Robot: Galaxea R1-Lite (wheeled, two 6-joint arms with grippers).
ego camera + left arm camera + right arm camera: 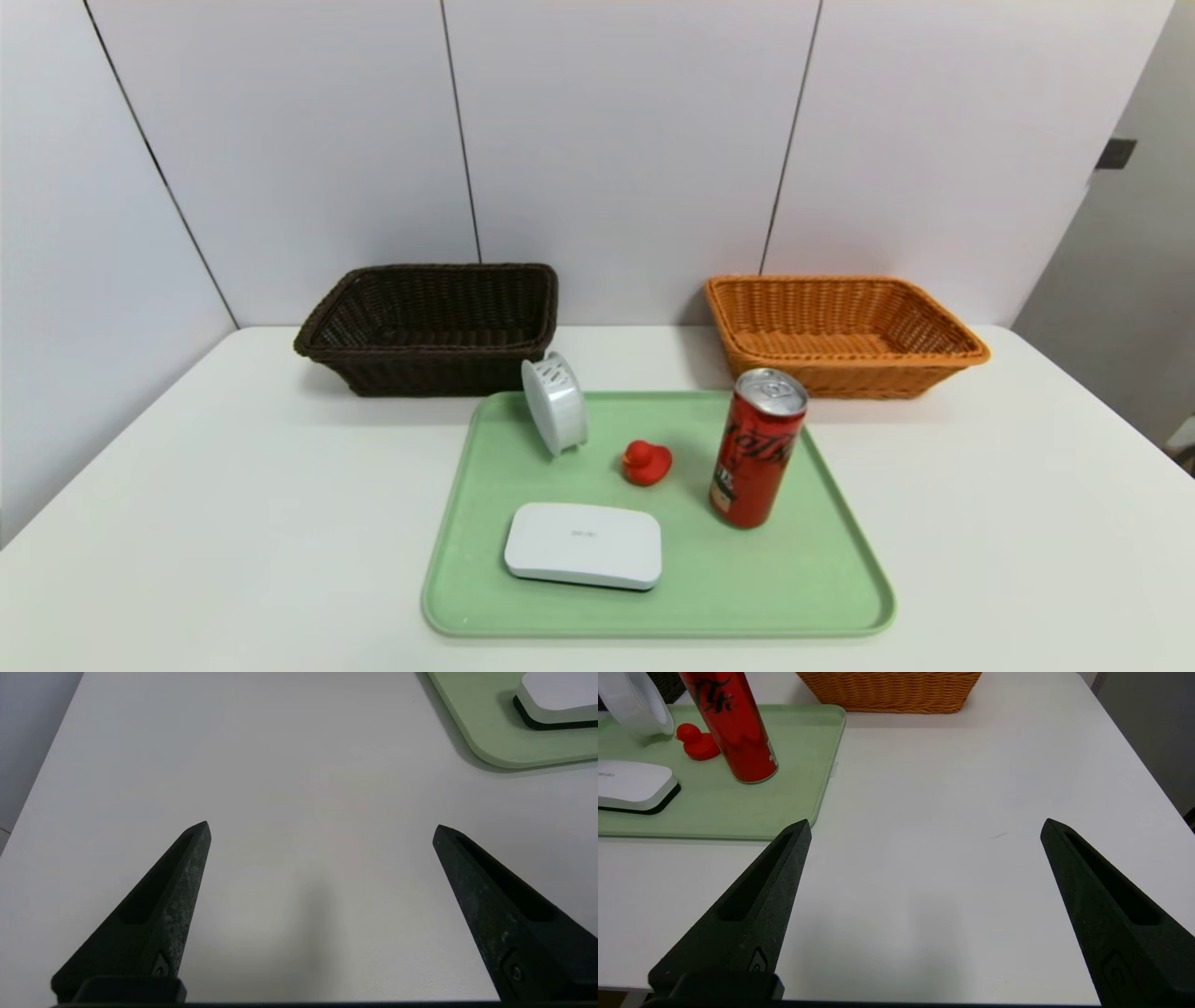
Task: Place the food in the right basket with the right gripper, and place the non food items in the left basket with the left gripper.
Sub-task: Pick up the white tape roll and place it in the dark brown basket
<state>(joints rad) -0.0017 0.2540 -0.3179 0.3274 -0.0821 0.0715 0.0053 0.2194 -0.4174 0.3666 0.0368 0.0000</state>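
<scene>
Red drink can (759, 453): upright on the right part of the green tray (784, 597), its side bearing black script, only partly legible (the curve of the can carries the rest out of sight). White box (584, 546): flat on the tray's near part, small grey mark on top, unreadable. Red duck (646, 463): between the can and the white ribbed disc (556, 403), no lettering discernible. The disc stands on edge, tilted, at the tray's far left corner, near the dark brown basket (420, 369). The orange basket (854, 373) sits behind the can, to the right; the can's top overlaps its near wall in the head view. In the right wrist view the can's top is cut off, as is part of the box.

Left gripper (322, 823): over the white table (303, 788), left of the tray, fingers wide apart, holding nothing. Right gripper (927, 820): over the table, right of the tray, equally wide, holding nothing.
</scene>
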